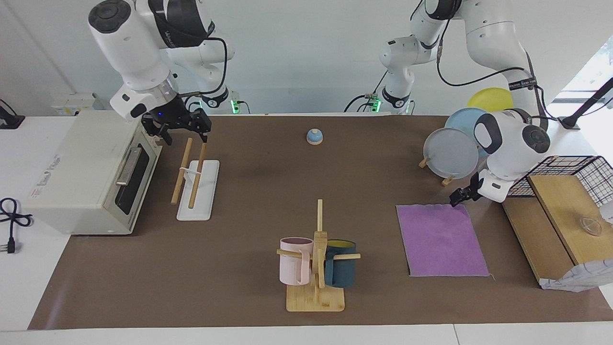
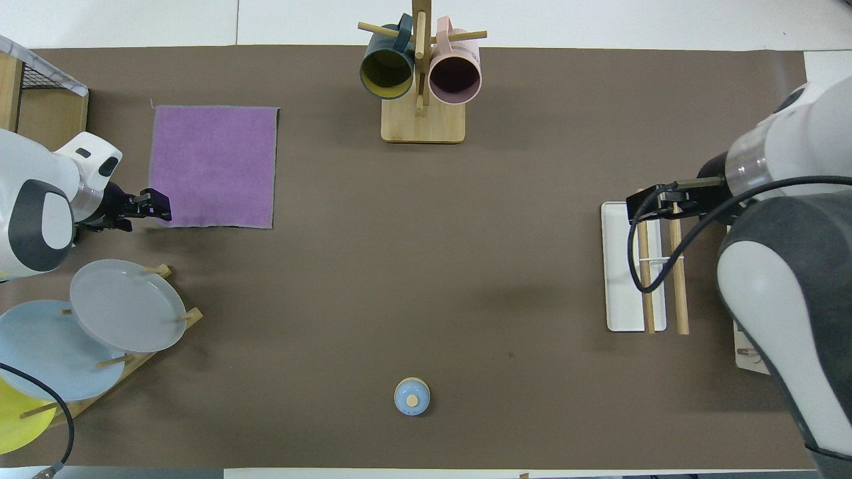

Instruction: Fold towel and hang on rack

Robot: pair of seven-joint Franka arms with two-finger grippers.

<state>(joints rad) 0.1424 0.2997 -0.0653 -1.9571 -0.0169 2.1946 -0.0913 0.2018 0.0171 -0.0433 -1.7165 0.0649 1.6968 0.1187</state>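
Note:
The towel (image 1: 440, 239) (image 2: 213, 166) lies flat on the brown mat, purple face up, toward the left arm's end. My left gripper (image 1: 455, 197) (image 2: 158, 206) is down low at the towel's corner nearest the robots, on the wire basket's side. The rack (image 1: 198, 191) (image 2: 622, 266), a white base with two wooden rods, stands beside the toaster oven. My right gripper (image 1: 186, 135) (image 2: 649, 203) hangs open and empty over the end of the rods farther from the robots.
A toaster oven (image 1: 86, 172) stands at the right arm's end. The mug stand (image 1: 316, 287) (image 2: 423, 123) is at the mat's edge farthest from the robots. Plates on a stand (image 1: 450, 153) (image 2: 126, 306) and a wire basket (image 1: 565, 165) flank the left arm. A small blue knob (image 1: 314, 136) sits near the mat's edge on the robots' side.

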